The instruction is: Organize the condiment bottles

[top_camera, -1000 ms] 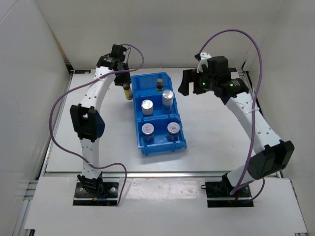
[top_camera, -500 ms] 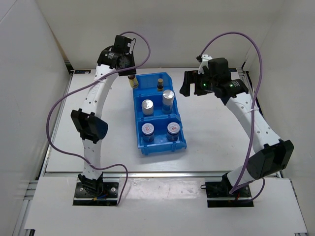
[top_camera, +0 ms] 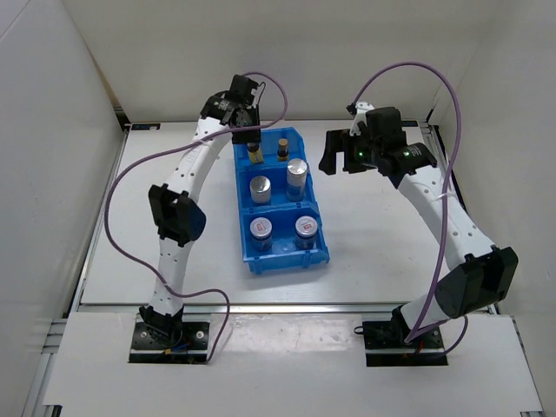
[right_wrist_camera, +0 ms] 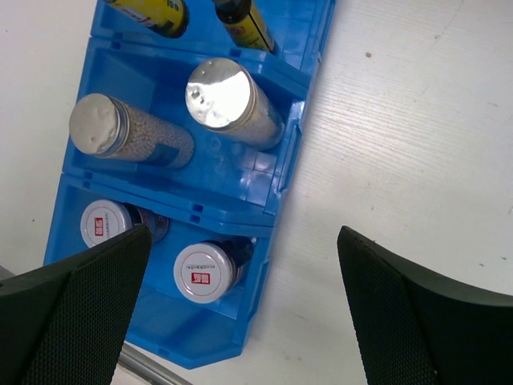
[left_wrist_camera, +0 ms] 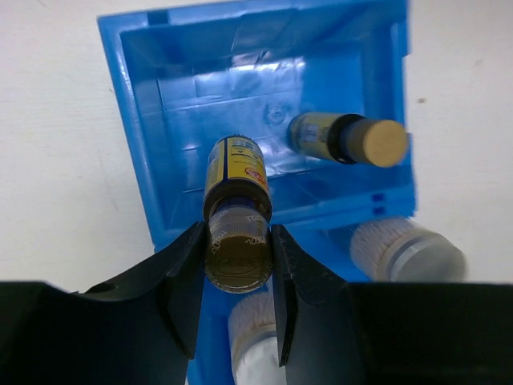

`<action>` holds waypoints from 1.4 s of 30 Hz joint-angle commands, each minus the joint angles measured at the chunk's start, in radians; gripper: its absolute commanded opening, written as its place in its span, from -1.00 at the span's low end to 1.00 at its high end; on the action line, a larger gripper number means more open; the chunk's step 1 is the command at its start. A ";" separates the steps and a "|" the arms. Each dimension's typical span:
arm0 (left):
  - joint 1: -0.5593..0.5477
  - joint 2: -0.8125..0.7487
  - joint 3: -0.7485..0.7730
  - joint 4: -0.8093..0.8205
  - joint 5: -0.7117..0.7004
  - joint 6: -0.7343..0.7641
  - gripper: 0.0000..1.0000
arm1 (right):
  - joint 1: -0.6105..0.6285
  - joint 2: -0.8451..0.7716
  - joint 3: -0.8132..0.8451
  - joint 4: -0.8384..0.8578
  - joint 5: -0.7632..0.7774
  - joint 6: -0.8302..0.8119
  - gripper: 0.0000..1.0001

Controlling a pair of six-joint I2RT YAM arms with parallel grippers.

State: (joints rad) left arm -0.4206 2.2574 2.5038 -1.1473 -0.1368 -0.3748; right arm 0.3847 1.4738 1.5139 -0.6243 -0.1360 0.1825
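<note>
My left gripper (top_camera: 253, 144) is shut on a slim dark-brown bottle (left_wrist_camera: 236, 210) and holds it over the far compartment of the blue bin (top_camera: 320, 228). The second brown bottle (left_wrist_camera: 345, 139) with its gold cap stands in that compartment, to the right. Two tall silver-lidded cylinders (top_camera: 261, 188) (top_camera: 297, 174) stand in the middle compartment. Two squat white-lidded jars (top_camera: 261, 230) (top_camera: 306, 228) sit in the near compartment. My right gripper (right_wrist_camera: 240, 301) is open and empty, raised to the right of the bin (right_wrist_camera: 272, 192).
White walls close in the table on the left, back and right. Purple cables loop above both arms. The table's metal rail (top_camera: 287, 305) runs along the near edge.
My left gripper has carried the brown bottle rightward from beside the bin's left wall to over the far compartment. The right arm has barely moved.
</note>
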 commanded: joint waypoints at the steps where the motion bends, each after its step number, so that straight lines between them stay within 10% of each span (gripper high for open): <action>1: 0.006 0.013 0.030 0.034 0.011 -0.009 -0.78 | -0.012 -0.056 -0.018 0.018 0.022 0.009 1.00; 10: 0.006 0.091 0.021 0.034 0.029 -0.018 -0.43 | -0.021 -0.096 -0.075 0.029 0.081 0.009 1.00; 15: 0.006 0.100 0.001 0.034 0.019 -0.027 0.40 | -0.021 -0.096 -0.075 0.029 0.102 0.029 1.00; 20: 0.006 0.090 0.001 0.034 0.019 -0.027 0.70 | -0.021 -0.096 -0.075 0.029 0.113 0.029 1.00; 42: 0.035 -0.359 -0.126 0.054 -0.124 0.077 0.98 | -0.021 -0.150 -0.124 0.020 0.294 0.090 1.00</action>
State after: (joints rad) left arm -0.3958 2.0281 2.4454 -1.0973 -0.1814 -0.3325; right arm 0.3668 1.3636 1.3911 -0.6289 0.0769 0.2348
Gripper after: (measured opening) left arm 0.987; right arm 0.998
